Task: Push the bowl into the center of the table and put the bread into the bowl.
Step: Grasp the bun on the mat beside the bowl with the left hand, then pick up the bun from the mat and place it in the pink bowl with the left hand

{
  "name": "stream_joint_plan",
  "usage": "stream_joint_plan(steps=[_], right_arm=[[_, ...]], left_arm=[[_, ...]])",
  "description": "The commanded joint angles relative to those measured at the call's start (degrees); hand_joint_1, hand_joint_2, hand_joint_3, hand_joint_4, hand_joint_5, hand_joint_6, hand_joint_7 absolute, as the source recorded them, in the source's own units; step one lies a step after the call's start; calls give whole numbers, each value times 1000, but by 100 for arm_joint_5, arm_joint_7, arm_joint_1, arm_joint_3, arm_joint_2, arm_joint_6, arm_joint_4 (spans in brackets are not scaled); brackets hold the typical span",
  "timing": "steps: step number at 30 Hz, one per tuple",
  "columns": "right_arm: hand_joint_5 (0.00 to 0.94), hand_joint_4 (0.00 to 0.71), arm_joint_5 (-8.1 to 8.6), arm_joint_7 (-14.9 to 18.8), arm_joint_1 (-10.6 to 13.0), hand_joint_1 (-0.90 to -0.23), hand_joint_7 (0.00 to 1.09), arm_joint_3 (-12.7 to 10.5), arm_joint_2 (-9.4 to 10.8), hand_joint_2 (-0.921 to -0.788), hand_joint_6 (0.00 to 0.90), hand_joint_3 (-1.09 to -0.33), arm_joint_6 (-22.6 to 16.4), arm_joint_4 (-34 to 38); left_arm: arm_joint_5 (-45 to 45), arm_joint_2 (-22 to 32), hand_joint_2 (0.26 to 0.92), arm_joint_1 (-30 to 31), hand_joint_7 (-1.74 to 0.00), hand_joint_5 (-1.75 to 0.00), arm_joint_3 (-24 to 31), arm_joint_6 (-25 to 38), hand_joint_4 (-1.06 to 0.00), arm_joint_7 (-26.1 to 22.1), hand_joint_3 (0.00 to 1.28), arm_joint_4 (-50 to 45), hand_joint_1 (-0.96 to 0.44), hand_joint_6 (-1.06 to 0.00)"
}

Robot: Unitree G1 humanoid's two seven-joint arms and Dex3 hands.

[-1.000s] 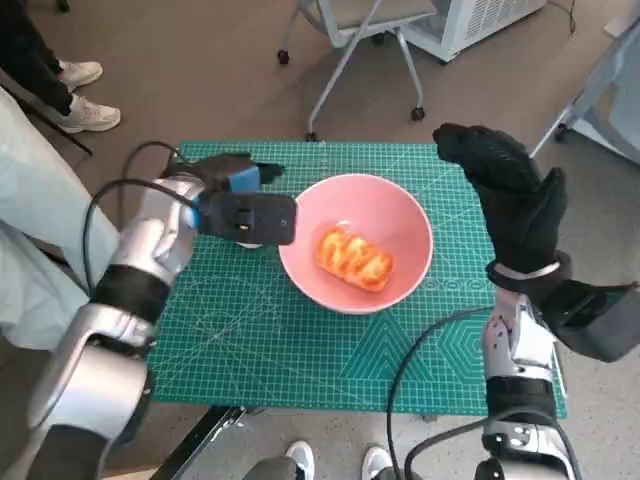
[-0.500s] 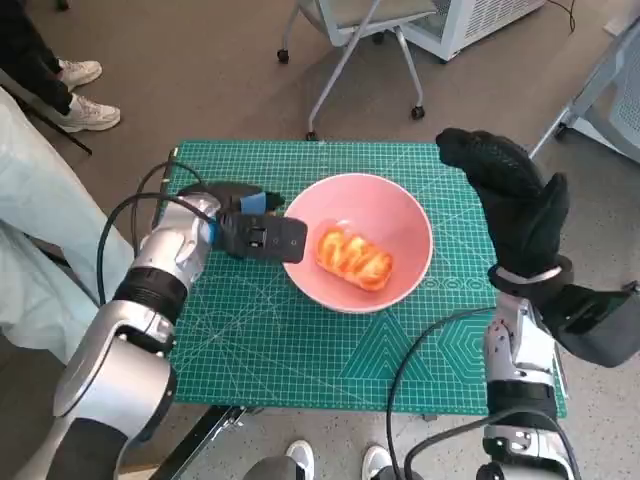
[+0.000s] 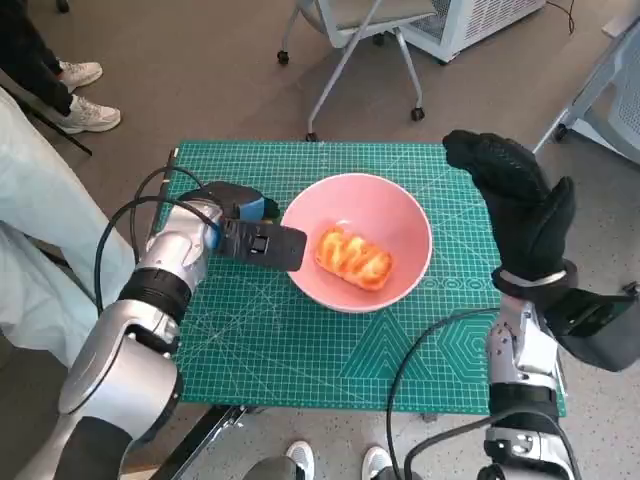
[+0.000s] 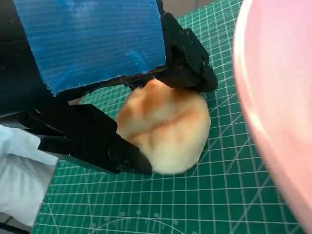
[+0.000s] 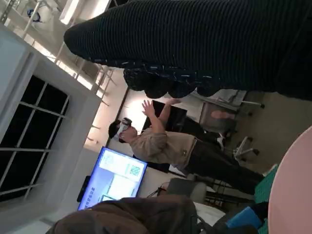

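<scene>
Bread (image 4: 163, 127) is sitting gripped in the left hand (image 3: 255, 236) beside the pink bowl (image 3: 392, 205), its long axis unclear; the right hand (image 3: 515, 200) is hovering spread, holding nothing.

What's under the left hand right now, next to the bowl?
A round bread roll sits on the green mat between the left hand's fingers, beside the pink bowl. The head view hides it under the hand.

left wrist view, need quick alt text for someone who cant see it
The left hand, blue tape on its back, grips a golden-brown bread roll just above a green gridded cutting mat. The pink bowl rim curves close beside it.
</scene>
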Motion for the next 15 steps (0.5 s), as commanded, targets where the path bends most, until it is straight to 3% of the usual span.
stream_joint_plan(steps=[1,15], right_arm=[[1,172,47,-34,142,-673,482,8,21,-921,80,-716,108,-8],[0,168,81,70,85,-682,475,38,64,-921,78,-722,124,71]], left_arm=[[31,54,911,-14,-909,-1312,-40,-23,-659,99,68,30,19,-719],[-159,462,919,-193,-973,-1316,233,-398,-648,426,60,-272,1,-709]])
